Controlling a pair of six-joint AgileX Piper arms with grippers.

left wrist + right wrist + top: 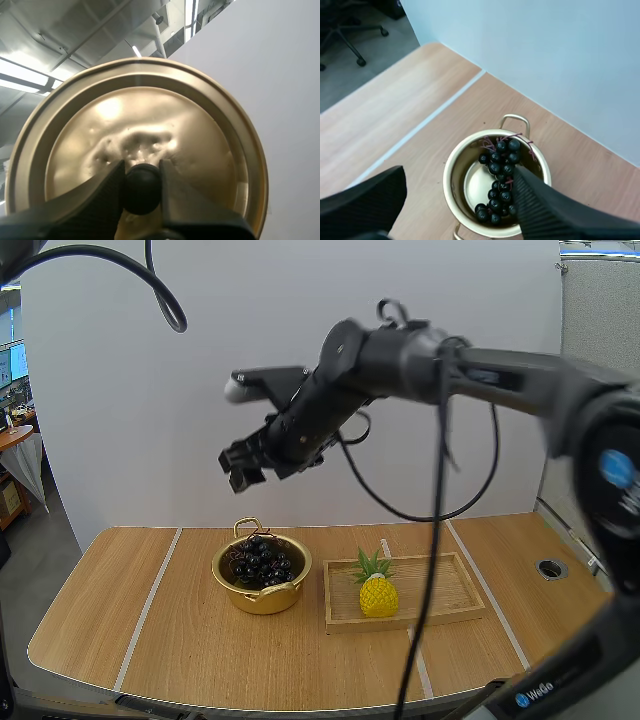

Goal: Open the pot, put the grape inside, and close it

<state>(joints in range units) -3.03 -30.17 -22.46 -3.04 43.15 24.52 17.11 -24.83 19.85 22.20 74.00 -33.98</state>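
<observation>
- The left gripper (142, 182) is clamped on the round black knob (142, 194) of the shiny gold metal lid (150, 110); its two black fingers (100, 197) press the knob from either side. The lid's dented top faces the left wrist camera.
- The light wooden table (120, 625) carries everything else.
- The right gripper (243, 466) hangs in the air well above the table, over the left rim of the pot, at the end of the right arm that reaches in from the right side of the high view. Its ribbed black fingers (540, 207) stand wide apart with nothing between them, and the right wrist view looks down past them into the pot.
- The round gold metal pot (262, 598), with a loop handle on its far and near sides, stands uncovered near the table's middle.
- The bunch of dark, near-black grapes (260, 562) lies inside the pot, against its right wall.
- The shallow rectangular wooden tray (450, 585) sits just right of the pot, close but apart.
- A small yellow pineapple with green leaves (378, 592) stands upright in the tray's left half.
</observation>
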